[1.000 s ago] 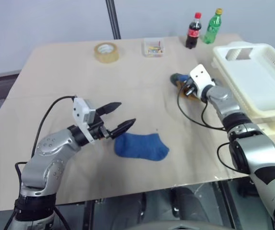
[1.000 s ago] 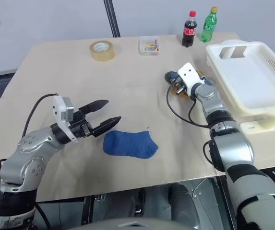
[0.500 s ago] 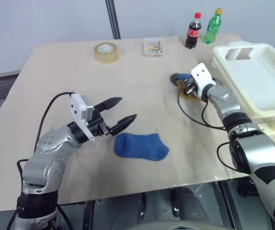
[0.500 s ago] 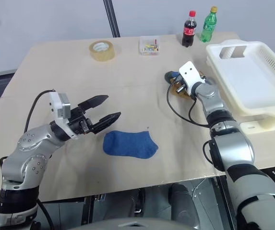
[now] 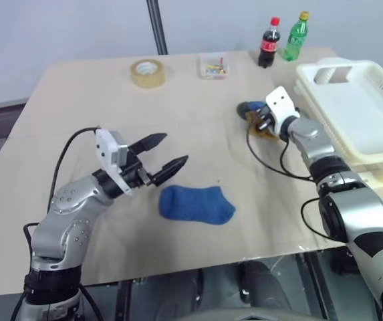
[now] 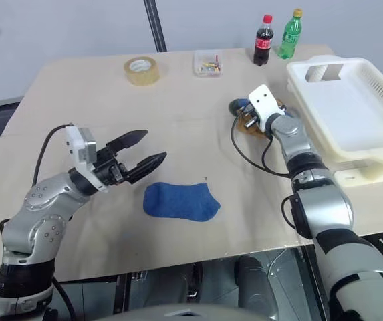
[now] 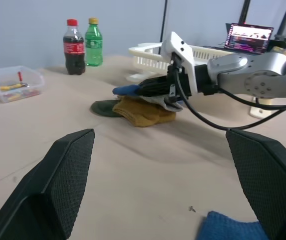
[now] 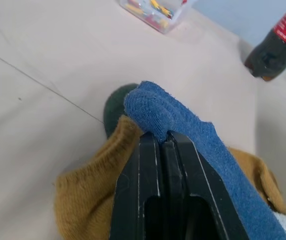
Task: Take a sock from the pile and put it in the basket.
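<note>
Early going — right gripper (image 8: pixel 163 142) pinched shut on the blue sock (image 8: pixel 192 135) atop the pile (image 7: pixel 140 109), not yet lifted toward the empty basket (image 6: pixel 351 110) — left gripper (image 5: pixel 164 155) hanging wide open.

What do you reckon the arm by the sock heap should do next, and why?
Probably open and grip again. The right gripper is shut on a blue sock that rests on the pile, and the basket beside it holds nothing yet.
</note>
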Tool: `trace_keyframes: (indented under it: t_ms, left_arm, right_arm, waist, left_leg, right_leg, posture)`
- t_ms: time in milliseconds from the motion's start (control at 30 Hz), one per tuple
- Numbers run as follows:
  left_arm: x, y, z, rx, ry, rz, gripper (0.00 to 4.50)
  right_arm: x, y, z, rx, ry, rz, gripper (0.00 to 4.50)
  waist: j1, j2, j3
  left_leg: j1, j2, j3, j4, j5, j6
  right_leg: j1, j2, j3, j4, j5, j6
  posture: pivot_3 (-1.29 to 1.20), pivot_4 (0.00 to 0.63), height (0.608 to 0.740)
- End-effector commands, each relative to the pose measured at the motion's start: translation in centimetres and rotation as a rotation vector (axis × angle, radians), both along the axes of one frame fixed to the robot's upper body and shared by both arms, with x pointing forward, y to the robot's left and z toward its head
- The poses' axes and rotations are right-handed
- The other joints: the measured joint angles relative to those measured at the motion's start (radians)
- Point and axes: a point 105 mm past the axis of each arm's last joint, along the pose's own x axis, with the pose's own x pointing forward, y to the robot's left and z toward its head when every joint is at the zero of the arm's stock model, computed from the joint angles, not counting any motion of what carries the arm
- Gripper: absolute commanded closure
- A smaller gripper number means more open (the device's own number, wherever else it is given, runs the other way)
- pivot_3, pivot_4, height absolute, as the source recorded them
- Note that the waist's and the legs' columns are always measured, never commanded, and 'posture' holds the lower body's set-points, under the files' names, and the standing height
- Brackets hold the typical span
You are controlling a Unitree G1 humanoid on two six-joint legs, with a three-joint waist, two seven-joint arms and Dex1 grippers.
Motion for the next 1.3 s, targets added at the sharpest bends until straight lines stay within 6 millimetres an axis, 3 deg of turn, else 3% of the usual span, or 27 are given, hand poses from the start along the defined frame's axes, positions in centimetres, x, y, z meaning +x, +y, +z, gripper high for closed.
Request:
trace_keyframes:
  t_ms: [33,200,300,367,500,633,700,800,833,867,967,1000,1033,1300]
  left_arm:
    - [-0.4,0.5,1.0,-0.009,-0.052,0.032,0.00]
    - [-0.4,0.7,0.8,-0.013,-0.041,0.058,0.00]
    - [-0.5,0.6,0.6,-0.009,-0.034,0.064,0.00]
    - [-0.6,0.5,0.5,-0.008,-0.032,0.066,0.00]
    - [-0.8,0.5,0.2,-0.002,-0.028,0.071,0.00]
    - [-1.1,0.6,0.1,-0.002,-0.027,0.082,0.00]
    - [-1.1,0.7,0.0,-0.002,-0.026,0.085,0.00]
    - [-1.2,0.7,-0.2,-0.005,-0.021,0.086,0.00]
    - [-1.2,0.7,-0.2,-0.005,-0.020,0.087,0.00]
    - [-1.2,0.7,-0.2,-0.005,-0.020,0.087,0.00]
    - [-1.2,0.7,-0.2,-0.003,-0.021,0.089,0.00]
    - [-1.2,0.7,-0.2,-0.002,-0.022,0.090,0.00]
    - [-1.1,0.8,-0.2,-0.001,-0.023,0.092,0.00]
    - [-1.2,1.0,-0.1,0.005,-0.030,0.112,0.00]
  right_arm:
    - [-0.2,2.2,3.2,0.029,-0.101,0.082,4.44]
    - [-0.9,4.4,3.7,0.055,-0.107,0.158,4.44]
    - [-1.1,4.9,2.4,0.005,-0.086,0.169,4.44]
    - [-0.7,4.0,1.3,-0.032,-0.061,0.124,4.44]
    - [0.1,0.5,-1.2,-0.162,-0.010,-0.016,4.44]
    - [0.4,-1.1,-0.8,-0.169,-0.007,-0.046,4.44]
    - [0.2,-0.3,-0.5,-0.139,-0.017,-0.007,3.84]
    - [-0.2,1.2,-0.3,-0.081,0.017,0.077,3.84]
    - [-0.3,1.6,-0.2,-0.073,0.019,0.099,3.21]
    - [-0.3,1.8,-0.2,-0.074,0.014,0.107,3.04]
    - [-0.4,2.4,0.1,-0.083,-0.019,0.112,1.92]
    - [-0.5,2.8,0.1,-0.076,-0.020,0.123,1.18]
    - [-0.5,3.2,0.2,-0.068,-0.021,0.136,0.81]
    - [-0.2,4.5,-0.3,-0.115,-0.032,0.100,0.81]
  waist:
    - [-0.001,0.000,0.000]
    - [0.000,0.000,0.000]
    - [0.000,0.000,0.000]
    - [0.003,0.000,0.000]
    - [0.008,0.000,0.000]
    - [0.004,0.000,0.000]
    - [0.002,0.000,0.000]
    - [-0.005,0.000,0.000]
    - [-0.005,0.000,0.000]
    - [-0.004,0.000,0.000]
    - [0.000,0.000,0.000]
    - [0.001,0.000,0.000]
    - [0.001,0.000,0.000]
    - [0.000,0.000,0.000]
  left_leg:
    - [0.000,0.000,0.000,0.000,0.000,0.000]
    - [0.000,0.000,0.000,0.000,0.000,0.000]
    - [0.000,0.000,0.000,0.000,0.000,0.000]
    - [0.000,0.000,0.000,0.000,0.000,0.000]
    - [-0.001,-0.001,0.000,0.000,0.000,0.000]
    - [-0.001,-0.001,0.000,0.000,0.002,-0.003]
    - [-0.001,0.000,0.000,0.000,0.002,-0.003]
    - [0.000,0.001,0.003,0.000,0.000,-0.001]
    - [0.000,0.001,0.003,0.000,0.000,0.000]
    - [0.000,0.002,0.003,0.000,0.000,0.000]
    - [0.000,0.001,0.003,0.000,0.000,0.000]
    - [0.000,0.001,0.003,0.000,0.000,0.000]
    - [0.000,0.001,0.002,0.000,0.000,0.000]
    - [0.000,0.001,0.002,0.000,0.000,0.000]
  right_leg:
    - [0.000,0.000,0.000,0.000,0.000,0.000]
    - [-0.001,0.000,0.000,0.001,0.000,0.000]
    - [-0.001,0.000,0.000,0.001,0.000,0.000]
    - [-0.001,0.000,0.000,0.002,0.000,0.000]
    - [-0.001,-0.001,0.000,0.002,0.000,0.000]
    - [-0.002,-0.001,0.000,0.001,0.000,0.000]
    - [-0.002,-0.001,0.000,0.001,0.000,0.000]
    - [-0.002,0.001,0.002,0.002,0.000,0.000]
    - [-0.002,0.001,0.002,0.002,0.000,-0.001]
    - [-0.002,0.001,0.002,0.002,0.000,-0.001]
    - [-0.002,0.001,0.002,0.002,0.000,-0.001]
    - [-0.002,0.001,0.002,0.002,0.000,-0.001]
    - [-0.002,0.001,0.002,0.002,0.000,-0.001]
    - [-0.002,0.001,0.001,0.002,0.000,-0.001]
  posture:
    - [0.00,0.150,0.740]
    - [0.00,0.150,0.740]
    - [0.00,0.150,0.740]
    - [0.00,0.150,0.740]
    - [0.00,0.150,0.740]
    - [0.00,0.150,0.740]
    - [0.00,0.150,0.740]
    - [0.00,0.150,0.740]
    - [0.00,0.150,0.740]
    - [0.00,0.150,0.740]
    - [0.00,0.150,0.740]
    - [0.00,0.150,0.740]
    - [0.00,0.150,0.740]
    - [0.00,0.150,0.740]
